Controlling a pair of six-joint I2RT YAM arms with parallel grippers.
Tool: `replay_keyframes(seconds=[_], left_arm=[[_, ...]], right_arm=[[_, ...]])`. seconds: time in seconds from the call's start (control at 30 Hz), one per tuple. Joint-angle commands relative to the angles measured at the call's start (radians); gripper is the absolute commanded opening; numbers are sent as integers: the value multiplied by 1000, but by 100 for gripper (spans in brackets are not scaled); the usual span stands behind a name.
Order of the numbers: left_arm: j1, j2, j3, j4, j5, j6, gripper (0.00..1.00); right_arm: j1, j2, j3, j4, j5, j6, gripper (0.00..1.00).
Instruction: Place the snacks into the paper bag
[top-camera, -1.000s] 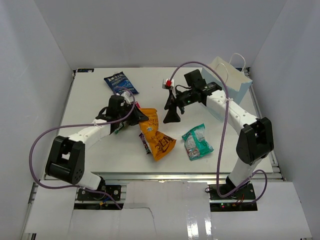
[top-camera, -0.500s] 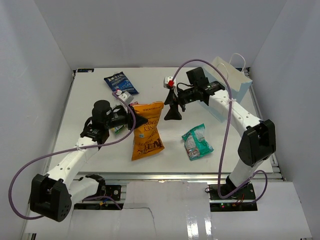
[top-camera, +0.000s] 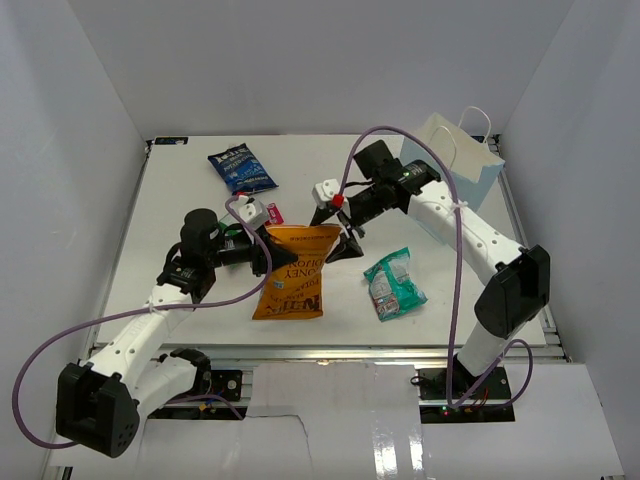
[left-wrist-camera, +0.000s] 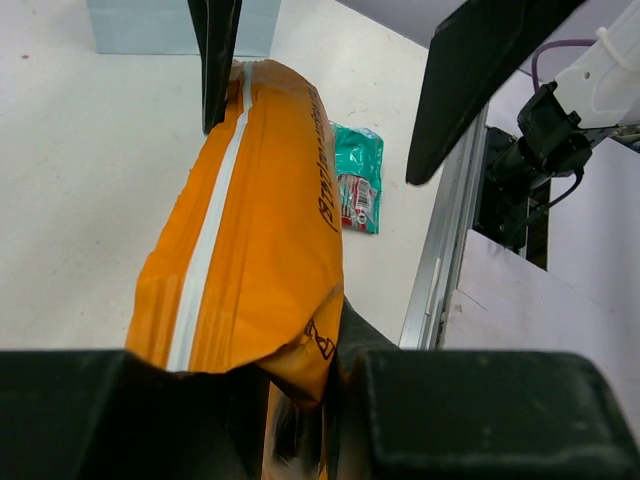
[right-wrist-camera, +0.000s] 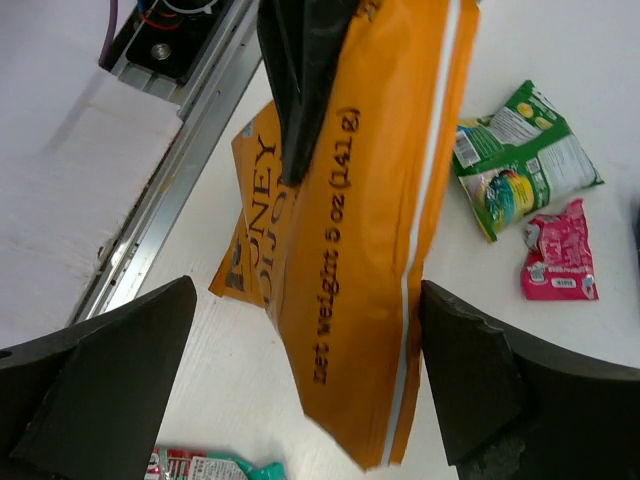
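Held above the table at the centre of the top view, the large orange chip bag (top-camera: 292, 270) is pinched at one end by the closed left gripper (top-camera: 262, 248). It is judged light, puffy and crushable, best taken by its flat sealed ends. Its free end is straddled by the wide-open right gripper (top-camera: 336, 232), with nothing clamped. In the left wrist view its long axis, marked by the white seam, is pointed toward the paper bag (left-wrist-camera: 130, 25) at upper left.

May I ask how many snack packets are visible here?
5. The orange chip bag is in the left claw mid-table; the dark blue bag lies far left; the teal packet near right; the green packet and pink packet show in the right wrist view. Others may be hidden.
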Motion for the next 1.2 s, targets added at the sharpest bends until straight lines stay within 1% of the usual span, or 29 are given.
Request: replay_keyframes(seconds=[0.0,0.03,0.07,0.27,0.33,0.4,0.43,0.5,0.53,0.57,0.6,0.63,0.67,0.7,0.73,0.8,0.83,0.87,0.93,0.97,1.0,1.03,1.07,1.13,1.17], left_arm=[[-2,-4,42,36,77,22,24],[-1,-3,47,36,83,22,24],[-1,-4,51,37,89,22,24],[-1,-19,48,65,109,4,24],[-1,-21,44,85,106,-10,24],[-1,-21,41,106,106,-25,24],[-1,-18,41,108,106,-28,24],[-2,-12,42,108,101,-30,24],[-1,-10,42,109,101,-32,24],[-1,-7,42,111,97,-33,24],[-1,-4,44,112,92,-38,25],[-1,-4,45,112,87,-41,26],[-1,-3,45,112,68,-45,28],[-1,-4,48,112,54,-65,31],[-2,-6,53,112,43,-73,37],[-1,-13,60,109,0,-100,43],[-1,-26,65,106,-18,-119,61],[-1,-35,73,100,-34,-124,66],[-2,-73,83,86,-112,-146,70],[-1,-88,100,68,-142,-154,79],[-1,-102,113,57,-168,-163,83],[-1,-116,126,43,-229,-173,87],[-1,-143,140,11,-265,-192,91],[-1,-165,168,-19,-351,-206,93],[-2,-183,172,-58,-386,-237,95]], right_arm=[[52,3,28,-16,37,-20,95],[54,3,23,12,51,29,95],[55,5,22,42,62,43,96],[77,36,23,35,125,57,100],[87,42,20,24,126,60,89],[101,49,15,12,123,66,82],[103,49,14,1,120,68,75],[104,49,12,-8,108,68,68],[106,51,12,-19,103,68,60],[106,51,14,-26,100,65,56],[104,51,17,-36,91,55,52],[104,51,20,-55,87,51,45],[104,49,29,-69,83,48,42],[104,48,34,-83,80,40,38],[103,45,37,-95,80,35,29],[97,26,38,-122,85,29,21],[92,20,38,-126,88,26,17],[86,5,38,-135,90,26,16],[60,-7,34,-137,91,37,13],[48,-21,34,-138,90,46,12],[20,-27,35,-148,74,52,12],[5,-33,35,-151,65,58,10],[-29,-49,35,-151,57,81,8],[-67,-63,52,-145,27,104,8],[-107,-69,67,-142,18,138,8]])
